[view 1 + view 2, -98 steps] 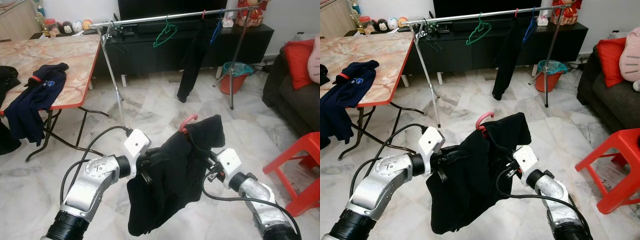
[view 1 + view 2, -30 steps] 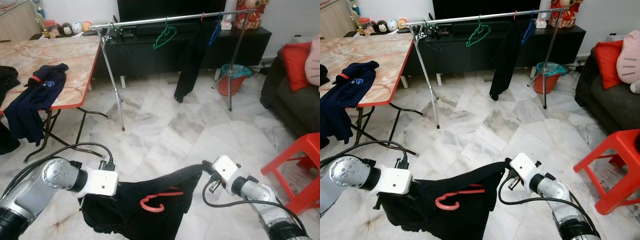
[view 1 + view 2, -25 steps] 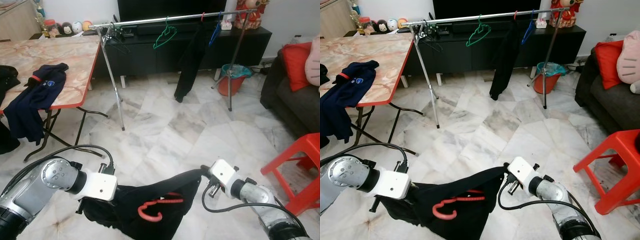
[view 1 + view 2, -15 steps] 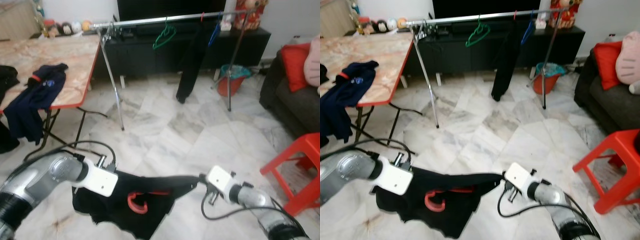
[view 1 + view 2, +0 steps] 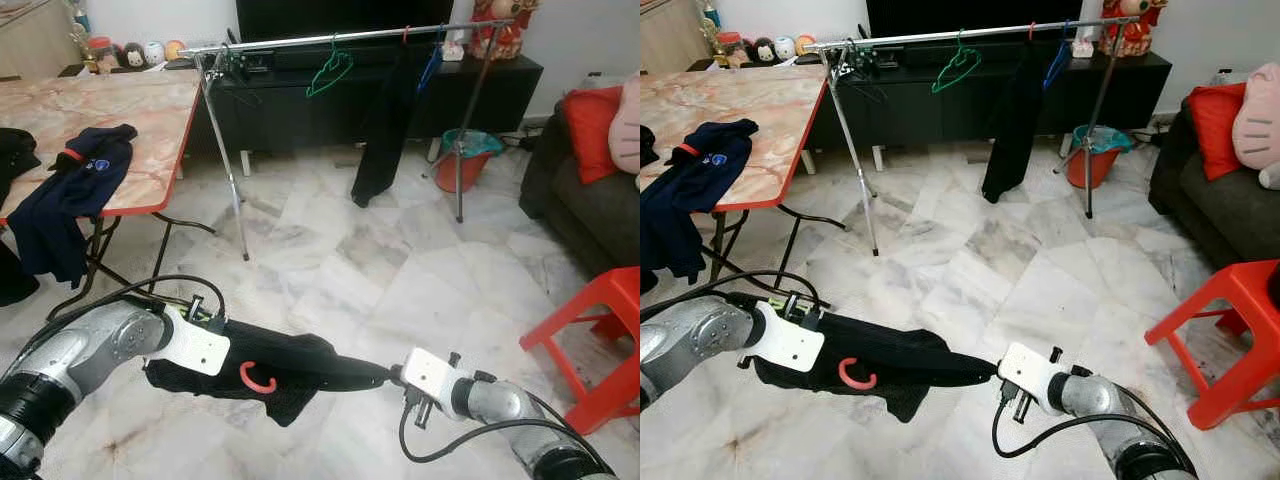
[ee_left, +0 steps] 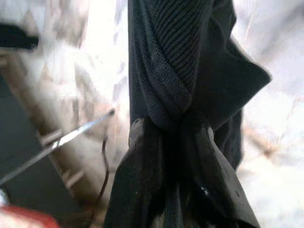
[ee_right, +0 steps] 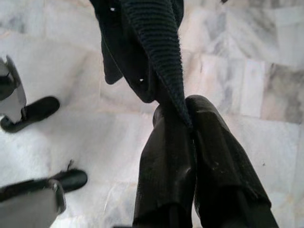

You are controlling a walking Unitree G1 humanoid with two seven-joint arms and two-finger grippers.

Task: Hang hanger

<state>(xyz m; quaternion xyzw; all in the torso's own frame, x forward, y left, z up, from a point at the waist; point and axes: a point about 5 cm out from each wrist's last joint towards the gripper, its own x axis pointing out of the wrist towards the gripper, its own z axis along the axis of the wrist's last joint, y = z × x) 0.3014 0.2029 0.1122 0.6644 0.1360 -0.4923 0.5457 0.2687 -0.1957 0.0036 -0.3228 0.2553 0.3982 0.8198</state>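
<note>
Left eye view: black garment (image 5: 290, 365) stretched low over the floor between both arms, a red hanger (image 5: 257, 380) hook poking out just right of the left end effector (image 5: 222, 352). Right end effector (image 5: 392, 376) pinches the garment's far end. The rail (image 5: 330, 38) stands well ahead and above both, carrying a green hanger (image 5: 330, 70) and a hung dark garment (image 5: 385, 120). Judgement: the step in hand is stretching and adjusting the garment on its hanger; keep both grips firm, then raise the cloth so the hook turns upward, and aim for the free stretch of rail right of the green hanger.

Right eye view: same scene; the hook's open curl reads a little more clearly.

Left wrist view: fingers (image 6: 137, 190) clamped tight on a twisted bunch of knit cloth, a detail the head views hide behind the wrist housing.

Right wrist view: fingers (image 7: 164, 156) closed on a narrow ribbed strip, marble floor (image 7: 247, 71) beyond. Thin hold; could slip under tension.
</note>
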